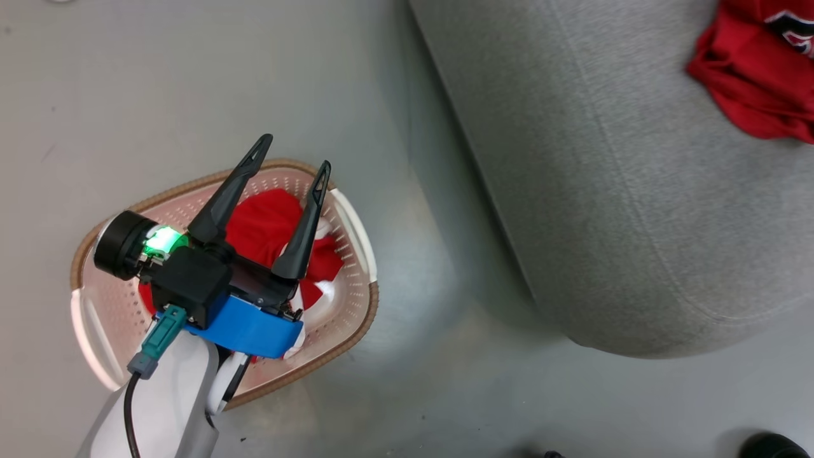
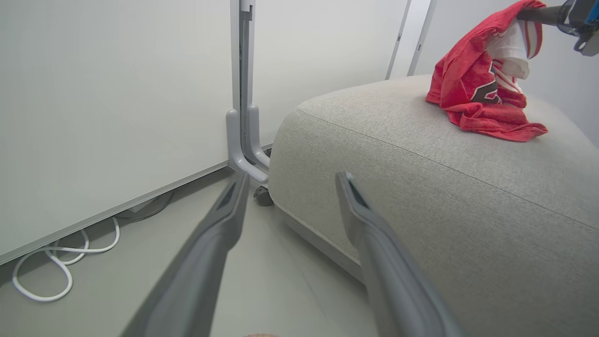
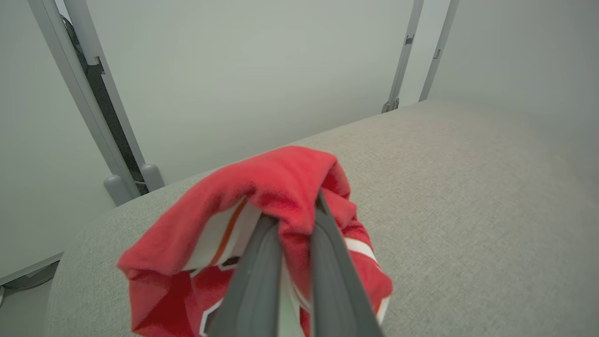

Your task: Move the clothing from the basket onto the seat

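Hovers over basket (image 1: 111, 312) with left end effector (image 1: 296, 151) released, clothing (image 1: 264, 222) heaped directly beneath, nearer this arm; pinches another garment (image 3: 281, 178) on seat (image 3: 468, 187) with right end effector (image 3: 295, 220) clenched.

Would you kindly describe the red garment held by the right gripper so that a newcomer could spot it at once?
Find the large grey seat. On its top lies a crumpled red garment with a black-and-white print, one edge pinched up by the right gripper. The other red clothing sits in the basket on the floor.
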